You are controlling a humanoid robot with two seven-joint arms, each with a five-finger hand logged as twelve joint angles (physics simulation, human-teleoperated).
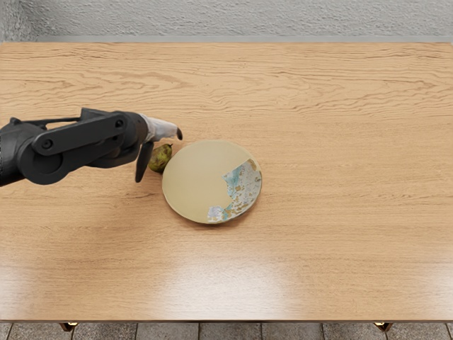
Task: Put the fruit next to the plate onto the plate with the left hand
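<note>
the left hand (pixel 153 142) covers part of the fruit (pixel 163 157); contact between them is unclear. the arm (pixel 64 145) runs off the left edge.

left arm stretched across, left hand (pixel 154 138) low, fingers spread

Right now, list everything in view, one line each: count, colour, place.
table: one, light wood, fills most of the view
plate: one, beige with a patterned patch, near the table's centre
fruit: one, green-brown, on the table beside the plate's left rim
wall: one, grey, behind the table
left hand: one, dark grey arm from the left edge, fingers spread over the fruit
</note>
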